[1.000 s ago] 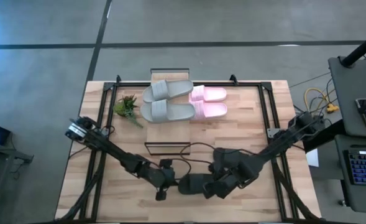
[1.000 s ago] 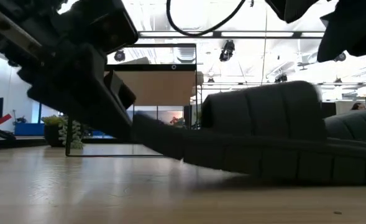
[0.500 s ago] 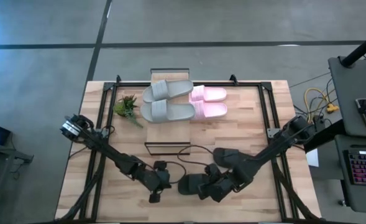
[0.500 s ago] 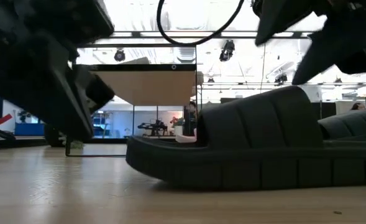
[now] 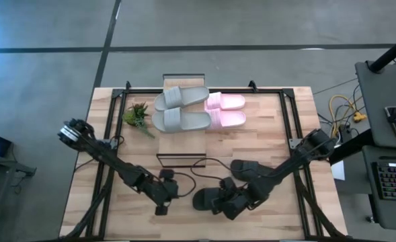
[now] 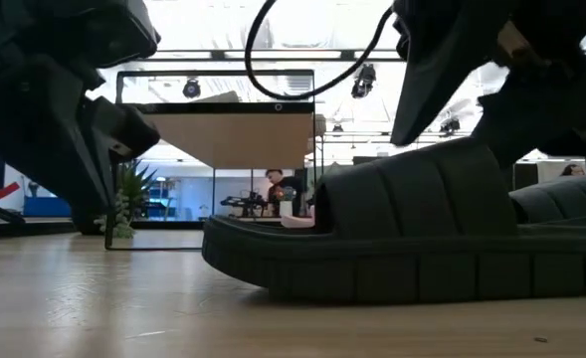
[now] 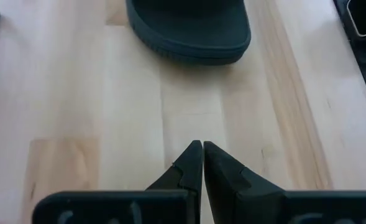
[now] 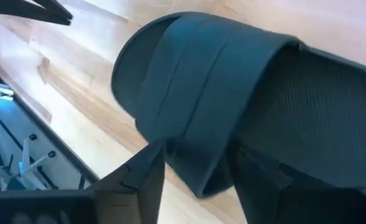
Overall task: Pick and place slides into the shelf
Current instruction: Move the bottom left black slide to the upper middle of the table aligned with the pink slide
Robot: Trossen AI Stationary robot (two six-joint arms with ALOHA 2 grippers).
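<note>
The black slide [image 5: 210, 199] lies flat near the table's [image 5: 278, 121] front edge, mostly hidden in the high view beneath the right gripper [image 5: 226, 202]; a second black slide [image 6: 561, 214] is only partly visible behind it in the low view. The right gripper's fingers [image 8: 146, 176] straddle the strap with a gap still showing, not clamped. The left gripper [image 7: 201, 163], fingers pressed together and empty, hovers just beside the slide's toe over bare wood. Grey slides [image 5: 181, 107] and pink slides [image 5: 226, 111] sit by the far edge, grey ones on the shelf [image 5: 182, 142]; a small plant [image 5: 137, 115] stands beside it
</note>
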